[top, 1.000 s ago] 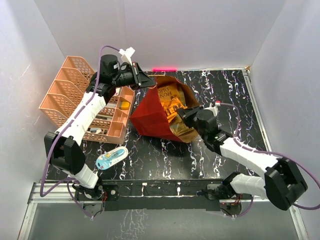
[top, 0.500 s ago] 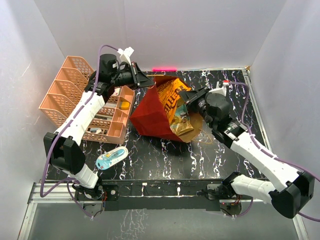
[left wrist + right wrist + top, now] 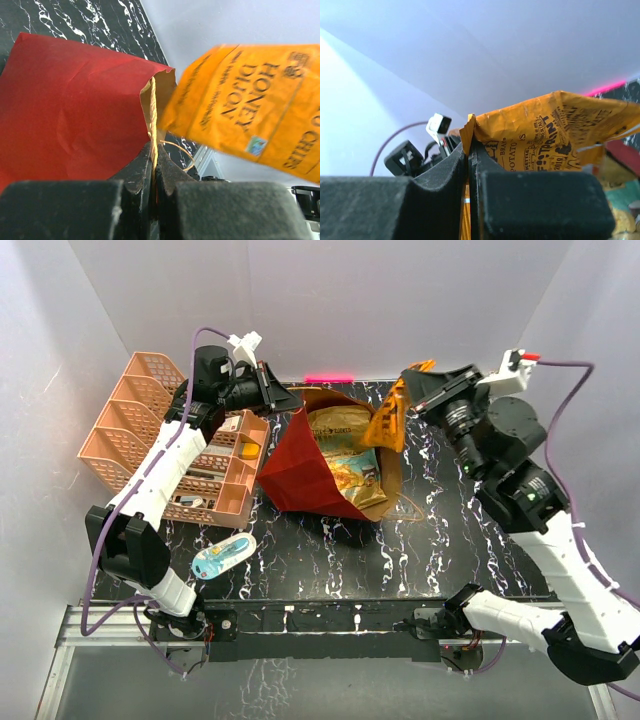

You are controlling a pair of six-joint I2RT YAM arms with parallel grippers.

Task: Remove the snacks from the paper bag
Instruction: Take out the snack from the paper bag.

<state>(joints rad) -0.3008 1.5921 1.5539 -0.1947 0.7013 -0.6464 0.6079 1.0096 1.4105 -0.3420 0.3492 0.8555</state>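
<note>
The red paper bag [image 3: 298, 470] lies on its side on the black table, its brown mouth open toward the right. My left gripper [image 3: 285, 397] is shut on its twine handle [image 3: 152, 107] at the far rim, holding the mouth up. My right gripper [image 3: 415, 383] is shut on the top edge of an orange chip bag [image 3: 388, 422], which hangs in the air above the bag's mouth; it also shows in the right wrist view [image 3: 555, 132] and the left wrist view [image 3: 250, 110]. More snack packets [image 3: 345, 460] lie inside the bag.
A pink plastic basket organizer [image 3: 160, 435] stands at the left by the left arm. A blue-white blister-packed item [image 3: 224, 556] lies on the table in front of it. White walls close in the back and both sides.
My right gripper has lifted the orange chip bag up and to the right, out of the paper bag's mouth. The left gripper has stayed on the handle.
</note>
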